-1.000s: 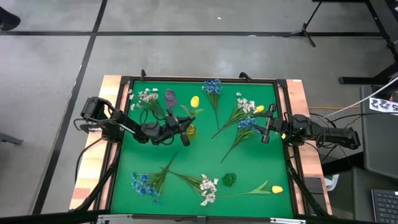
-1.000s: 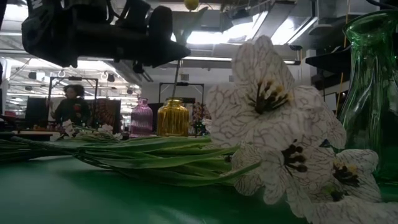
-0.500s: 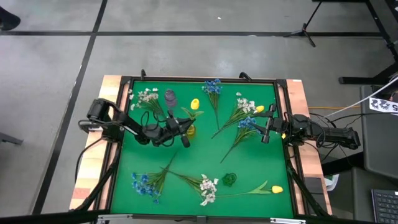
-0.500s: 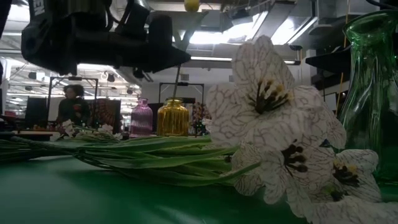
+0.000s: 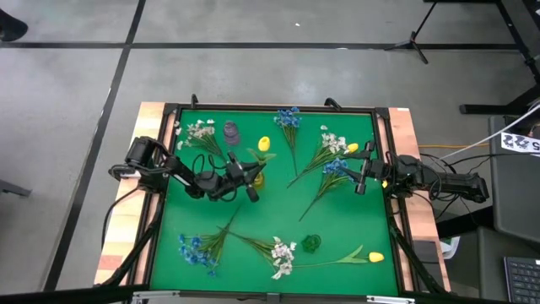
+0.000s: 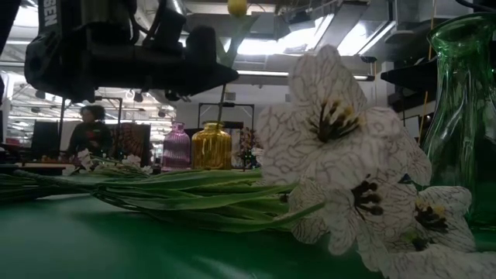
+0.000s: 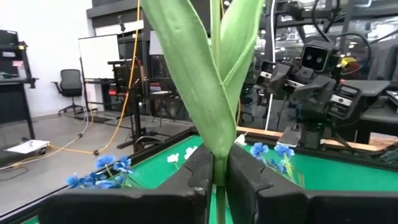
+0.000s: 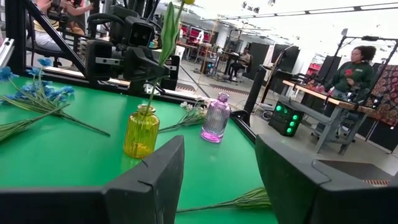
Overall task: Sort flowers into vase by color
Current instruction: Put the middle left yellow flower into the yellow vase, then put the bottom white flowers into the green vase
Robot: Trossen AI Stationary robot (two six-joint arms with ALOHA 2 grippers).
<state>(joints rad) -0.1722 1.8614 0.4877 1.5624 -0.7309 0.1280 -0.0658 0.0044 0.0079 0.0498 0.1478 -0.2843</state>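
Note:
A yellow tulip-like flower (image 5: 264, 143) stands upright over the yellow vase (image 5: 259, 178), with my left gripper (image 7: 219, 171) shut on its stem just above the vase mouth (image 8: 145, 109). The bud (image 6: 236, 6) sits high above the gripper. A purple vase (image 5: 231, 131) stands behind the yellow one, and a green vase (image 5: 312, 243) near the front. Sprigs of blue (image 5: 194, 249), white (image 5: 200, 131) and yellow (image 5: 375, 256) flowers lie flat on the green mat. My right gripper (image 5: 363, 173) waits open at the table's right edge. My left gripper pinches the flower's thin green stem (image 7: 219, 179) between its two fingers, just below where the long leaves (image 7: 199, 81) branch off. The fingers come in level from the table's left and lie across the stem. The flower stands upright, its lower stem (image 8: 149, 96) reaching down into the yellow vase.
More sprigs lie at the back centre (image 5: 288, 118) and right (image 5: 333, 148), and a white sprig (image 5: 283, 257) lies beside the green vase. A raised dark frame (image 5: 169, 169) borders the mat. People sit beyond the table (image 8: 354, 68). Bare mat shows in the middle (image 5: 278, 211).
My left gripper has sunk a little toward the yellow vase, carrying the yellow flower down with it; the flower stays upright over the vase.

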